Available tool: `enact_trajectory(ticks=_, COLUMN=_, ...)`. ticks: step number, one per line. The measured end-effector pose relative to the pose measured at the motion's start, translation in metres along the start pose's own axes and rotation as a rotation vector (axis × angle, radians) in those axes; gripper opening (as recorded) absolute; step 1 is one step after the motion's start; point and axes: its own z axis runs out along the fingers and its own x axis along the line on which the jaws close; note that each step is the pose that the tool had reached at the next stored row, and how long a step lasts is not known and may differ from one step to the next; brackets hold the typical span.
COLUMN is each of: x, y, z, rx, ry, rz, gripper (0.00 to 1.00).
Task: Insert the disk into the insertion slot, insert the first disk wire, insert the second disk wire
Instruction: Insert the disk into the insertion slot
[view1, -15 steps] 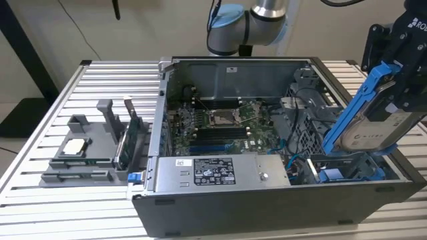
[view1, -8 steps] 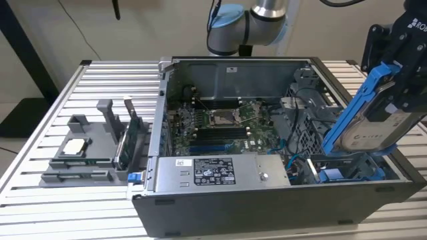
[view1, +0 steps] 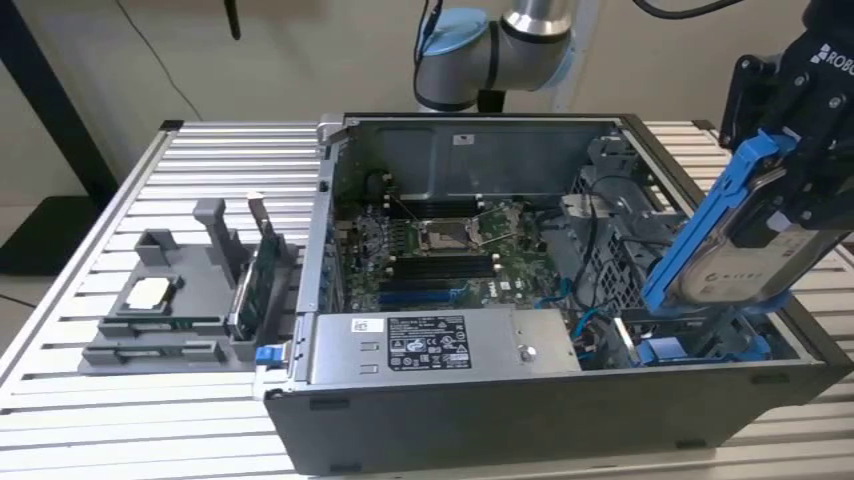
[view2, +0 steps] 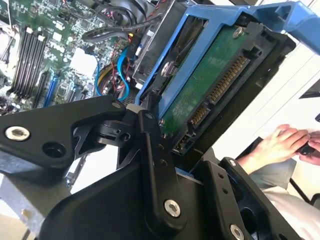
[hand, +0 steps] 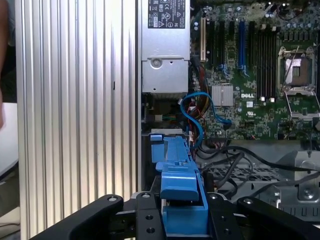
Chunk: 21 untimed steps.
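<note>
1. Currently, the disk (view1: 731, 255) is gripped by its blue carrier frame (hand: 179, 172) between the fingers (view2: 156, 165) of the gripper (view1: 801, 195).
2. It is held about upright, with its lower end at the mouth of the insertion slot (view1: 687, 345), at the near corner of the computer case (view1: 534, 420) on the exterior view's right. Whether the slot walls are touched cannot be told.
3. The first step, disk insertion, is judged to be in hand and unfinished. The disk's connectors (view2: 225, 85) are seen bare, so neither wire is plugged in.
4. For seating, the carrier would have to be lined up and lowered between the slot's walls, and the loose blue cable (hand: 200, 107) beside the slot kept from being trapped.
</note>
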Motion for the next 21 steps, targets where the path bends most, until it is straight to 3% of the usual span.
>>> enact_trajectory(ticks=21, x=-0.0001, y=-0.0003, z=0.0076, rx=0.0000, ry=-0.0002, rz=0.000, gripper=0.33)
